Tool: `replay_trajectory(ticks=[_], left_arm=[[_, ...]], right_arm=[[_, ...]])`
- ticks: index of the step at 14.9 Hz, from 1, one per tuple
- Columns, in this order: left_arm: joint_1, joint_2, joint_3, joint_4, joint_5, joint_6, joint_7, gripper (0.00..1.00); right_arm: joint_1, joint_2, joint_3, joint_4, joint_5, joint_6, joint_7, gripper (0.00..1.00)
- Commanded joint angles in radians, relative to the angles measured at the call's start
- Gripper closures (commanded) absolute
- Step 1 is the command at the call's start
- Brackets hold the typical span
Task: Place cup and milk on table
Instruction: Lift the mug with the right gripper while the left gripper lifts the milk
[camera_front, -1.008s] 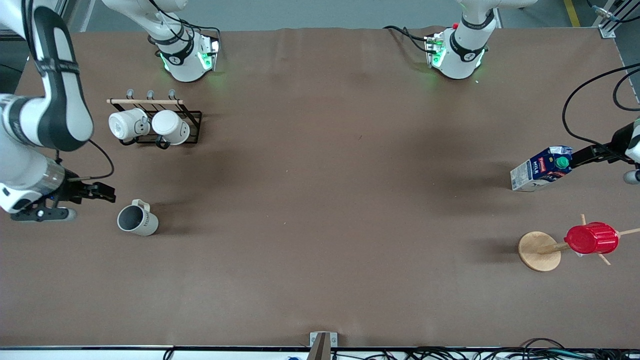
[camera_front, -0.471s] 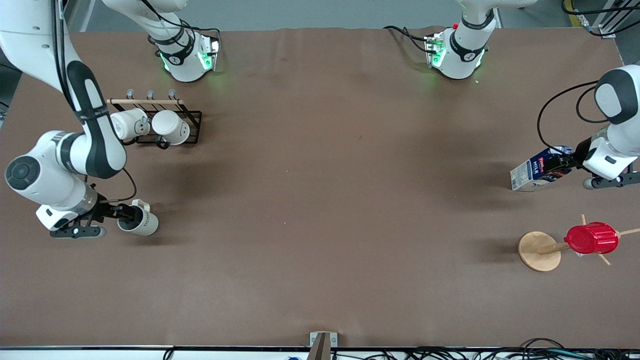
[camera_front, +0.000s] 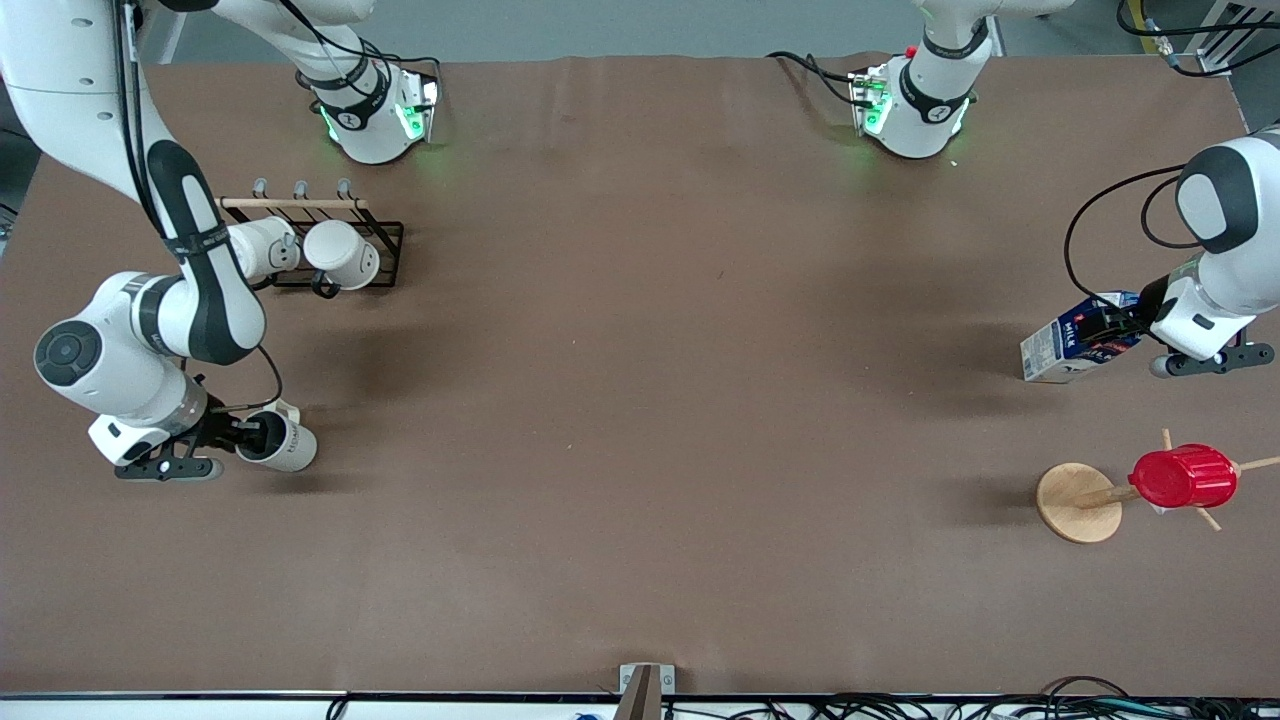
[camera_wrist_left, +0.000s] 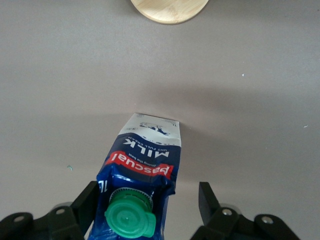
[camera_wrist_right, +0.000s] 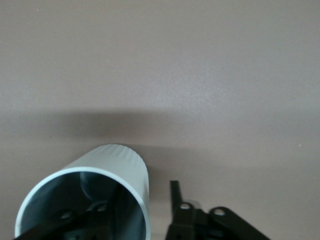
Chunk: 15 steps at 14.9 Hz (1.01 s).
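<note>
The cream-beige cup (camera_front: 286, 446) stands upright on the brown table (camera_front: 640, 400), at the right arm's end, its mouth toward my right gripper (camera_front: 248, 433). That gripper is open, one finger inside the mouth and one outside the wall. In the right wrist view a gap shows between the cup's wall (camera_wrist_right: 117, 165) and the outer finger of the gripper (camera_wrist_right: 137, 197). The milk (camera_front: 1072, 345) stands upright at the left arm's end. My left gripper (camera_front: 1125, 325) is open around its green-capped end (camera_wrist_left: 145, 160), with a gap on one side (camera_wrist_left: 147, 200).
A black rack with two white mugs (camera_front: 312, 250) stands farther from the front camera than the cup. A round wooden disc (camera_front: 1075, 505) with a peg stand holds a red ribbed cup (camera_front: 1183, 477), nearer the front camera than the milk. The disc's edge shows in the left wrist view (camera_wrist_left: 170, 7).
Both arms swung in over the table. My right gripper slid to the cup and put one finger into its mouth. My left gripper moved over the carton's capped end.
</note>
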Motion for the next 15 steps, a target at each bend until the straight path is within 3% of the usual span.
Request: replay_trajectory(ticks=[1,3,5,8,11,15], left_arm=[[0.016,-0.011,0.002,-0.013,0.018,0.011,0.008,0.27],[0.019,-0.013,0.002,-0.010,0.018,0.006,0.008,0.46],[0.017,-0.024,-0.002,0.001,0.016,0.003,-0.003,0.63],[0.017,-0.041,-0.079,0.108,0.016,-0.103,-0.023,0.74],[0.016,-0.031,-0.181,0.227,0.016,-0.199,-0.142,0.78],[0.010,-0.004,-0.394,0.264,0.016,-0.200,-0.339,0.77]], right_arm=[[-0.012,0.000,0.007,-0.008,0.070,0.014,-0.033,1.00],[-0.006,-0.004,0.007,0.021,0.071,-0.030,-0.053,1.00],[0.007,-0.022,0.013,0.073,0.067,-0.173,-0.051,1.00],[0.047,-0.081,0.046,0.120,0.067,-0.354,-0.027,1.00],[0.060,-0.116,0.181,0.119,0.057,-0.393,0.085,1.00],[0.083,-0.112,0.390,0.122,-0.016,-0.364,0.376,1.00]])
